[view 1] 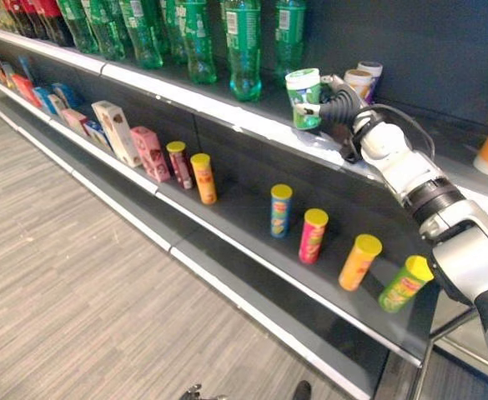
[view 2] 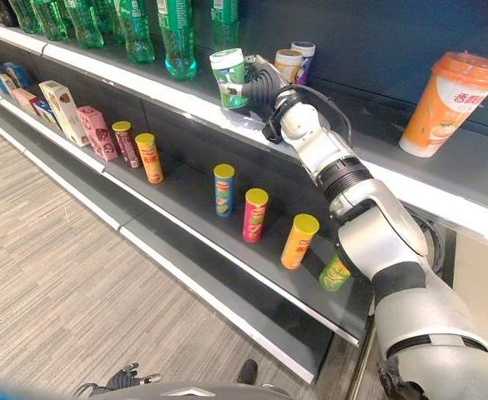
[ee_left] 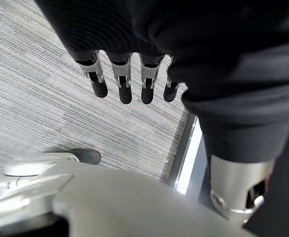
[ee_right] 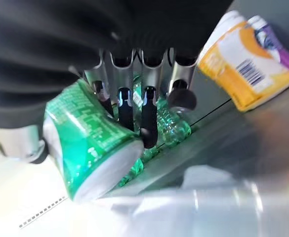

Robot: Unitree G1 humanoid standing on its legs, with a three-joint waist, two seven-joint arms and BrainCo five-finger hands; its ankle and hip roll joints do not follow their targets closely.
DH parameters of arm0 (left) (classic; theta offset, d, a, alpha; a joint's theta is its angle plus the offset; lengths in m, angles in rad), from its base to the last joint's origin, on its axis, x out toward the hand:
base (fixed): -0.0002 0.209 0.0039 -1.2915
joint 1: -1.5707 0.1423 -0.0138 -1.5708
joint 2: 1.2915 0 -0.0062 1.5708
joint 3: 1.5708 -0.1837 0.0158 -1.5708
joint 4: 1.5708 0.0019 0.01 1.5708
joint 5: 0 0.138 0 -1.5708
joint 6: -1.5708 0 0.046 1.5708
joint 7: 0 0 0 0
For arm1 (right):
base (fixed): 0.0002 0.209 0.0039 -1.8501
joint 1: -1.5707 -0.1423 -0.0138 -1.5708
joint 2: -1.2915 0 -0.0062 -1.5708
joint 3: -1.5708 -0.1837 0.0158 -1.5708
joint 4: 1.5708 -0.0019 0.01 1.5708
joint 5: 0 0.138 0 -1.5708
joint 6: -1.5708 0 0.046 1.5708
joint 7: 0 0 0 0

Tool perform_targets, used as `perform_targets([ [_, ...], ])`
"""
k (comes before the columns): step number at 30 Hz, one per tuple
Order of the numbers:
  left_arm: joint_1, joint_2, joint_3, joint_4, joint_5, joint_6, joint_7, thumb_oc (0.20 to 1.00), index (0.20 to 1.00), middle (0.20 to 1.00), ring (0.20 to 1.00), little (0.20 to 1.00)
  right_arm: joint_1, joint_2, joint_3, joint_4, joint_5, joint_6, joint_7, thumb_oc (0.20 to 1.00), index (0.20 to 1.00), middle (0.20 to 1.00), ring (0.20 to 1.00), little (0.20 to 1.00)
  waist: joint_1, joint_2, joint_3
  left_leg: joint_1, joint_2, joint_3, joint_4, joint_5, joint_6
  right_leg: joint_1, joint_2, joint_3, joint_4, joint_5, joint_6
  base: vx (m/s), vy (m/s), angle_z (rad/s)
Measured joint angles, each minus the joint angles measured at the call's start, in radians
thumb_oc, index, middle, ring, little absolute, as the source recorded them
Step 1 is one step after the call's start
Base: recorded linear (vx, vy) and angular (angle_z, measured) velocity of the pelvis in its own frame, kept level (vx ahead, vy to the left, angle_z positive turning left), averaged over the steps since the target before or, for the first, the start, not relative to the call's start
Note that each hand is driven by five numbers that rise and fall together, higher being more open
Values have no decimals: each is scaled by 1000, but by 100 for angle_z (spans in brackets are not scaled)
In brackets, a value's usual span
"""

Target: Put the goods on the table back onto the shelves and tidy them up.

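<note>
Grey carpet floor (view 1: pixel 77 317) runs beside long dark shelves (view 1: pixel 252 208). Nearest me, snack tubes (view 1: pixel 313 236) stand apart on the middle shelf. My left hand (ee_left: pixel 124 81) hangs idle, fingers relaxed, over the floor. Farther up, my right hand (view 2: pixel 256 83) curls around a green tub (view 2: pixel 228 77) at the upper shelf's front edge, probably to set it beside two tubs (view 2: pixel 295 61) behind.

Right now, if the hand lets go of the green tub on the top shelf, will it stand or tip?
The green tub is tall, narrow and held tilted by the right robot hand, so it may tip unless set flat. It looks like a light plastic tub near the shelf's front edge, so a nudge could knock it off.
</note>
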Motion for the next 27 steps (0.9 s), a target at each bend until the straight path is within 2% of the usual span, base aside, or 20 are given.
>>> perform_targets([
  [22, 0, 7, -12, -1, 0, 0, -1, 1000, 1000, 1000, 1000, 1000, -11, 10, 21, 69, -40, 7, -27, 200, 200, 200, 200, 200, 3, -11, -5, -3, 1, 20, 0, 4, 1, -2, -2, 9, -4, 0, 0, 0, 0, 0],
  [27, 1, 10, -11, -1, 0, 0, -1, 1000, 1000, 1000, 1000, 1000, -19, -2, 22, 67, -54, 9, -27, 200, 200, 200, 200, 200, -6, -14, -1, -3, -2, 31, 0, 6, 3, -5, -2, 31, -5, -2, -3, -3, 6, -1],
])
